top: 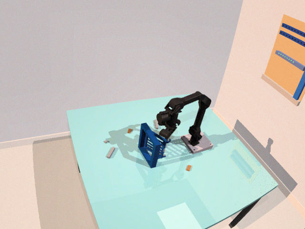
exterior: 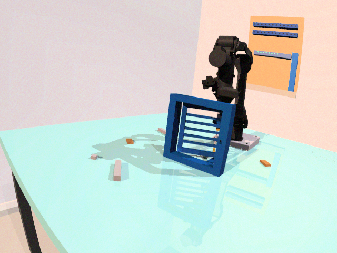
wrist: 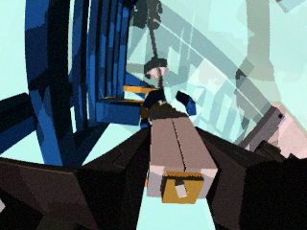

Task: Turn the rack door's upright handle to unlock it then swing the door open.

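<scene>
The blue frame [top: 154,152] [exterior: 228,141] [wrist: 40,72] stands upright on the table [top: 118,182] [exterior: 89,212]; its slatted door [top: 161,139] [exterior: 183,130] [wrist: 103,57] stands partly open, on the side facing the arm's base, though the exact angle is hard to tell. The fingers [top: 168,134] [exterior: 217,119] are closed on the handle [exterior: 215,137] [wrist: 175,144], a pinkish-grey bar with an orange-yellow end; in the wrist view one dark finger lies along each side of it, while in the exterior view parts of the handle show through the frame's opening, behind the slats' ends; how far the handle is turned cannot be told.

The black arm [top: 201,115] [exterior: 240,73] arches up from its pale base plate [top: 207,147] [exterior: 253,141] and comes down beside the frame; a long pink bar [top: 111,152] [exterior: 117,170] lies on the other side of the frame, with a small pink block [top: 106,141] [exterior: 93,156] near it; an orange piece [top: 129,130] [exterior: 129,141] lies between that block and a second pink bar [top: 156,124] [exterior: 161,130]; another orange block [top: 188,168] [exterior: 265,163] rests apart, near the base plate; an orange panel [top: 273,66] [exterior: 269,70] with blue strips is on the wall.
</scene>
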Controlling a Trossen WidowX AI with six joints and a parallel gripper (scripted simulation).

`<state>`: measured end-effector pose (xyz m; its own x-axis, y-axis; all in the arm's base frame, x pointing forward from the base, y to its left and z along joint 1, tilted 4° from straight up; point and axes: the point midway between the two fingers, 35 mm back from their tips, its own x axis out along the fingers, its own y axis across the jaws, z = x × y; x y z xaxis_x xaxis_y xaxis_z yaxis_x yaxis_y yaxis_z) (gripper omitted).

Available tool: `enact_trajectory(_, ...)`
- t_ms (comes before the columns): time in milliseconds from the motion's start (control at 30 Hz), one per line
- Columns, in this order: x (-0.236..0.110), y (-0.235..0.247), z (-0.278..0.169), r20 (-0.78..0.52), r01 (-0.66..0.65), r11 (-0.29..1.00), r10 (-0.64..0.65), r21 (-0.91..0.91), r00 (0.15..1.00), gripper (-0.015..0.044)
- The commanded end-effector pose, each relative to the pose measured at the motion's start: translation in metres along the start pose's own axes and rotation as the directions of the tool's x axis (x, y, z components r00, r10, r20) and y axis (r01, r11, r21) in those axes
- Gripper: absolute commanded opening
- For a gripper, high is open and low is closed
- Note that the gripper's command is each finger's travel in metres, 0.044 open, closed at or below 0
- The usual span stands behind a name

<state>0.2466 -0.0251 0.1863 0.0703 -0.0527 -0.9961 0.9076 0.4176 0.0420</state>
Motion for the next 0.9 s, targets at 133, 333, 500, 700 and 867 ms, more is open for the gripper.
enact_trajectory(133, 0.0, -0.012, 0.005, 0.005, -0.01, 0.99, 0.01, -0.14, 1.0, 0.0023)
enact_trajectory(333, 0.0, -0.023, 0.009, 0.005, -0.008, 0.975, 0.009, -0.223, 1.0, 0.0023)
enact_trajectory(500, 0.001, -0.031, 0.014, 0.006, -0.006, 0.957, 0.008, -0.291, 1.0, 0.0023)
enact_trajectory(700, 0.001, -0.04, 0.019, 0.007, -0.005, 0.932, 0.008, -0.363, 1.0, 0.0023)
enact_trajectory(867, 0.001, -0.047, 0.024, 0.007, -0.003, 0.906, 0.007, -0.423, 1.0, 0.0023)
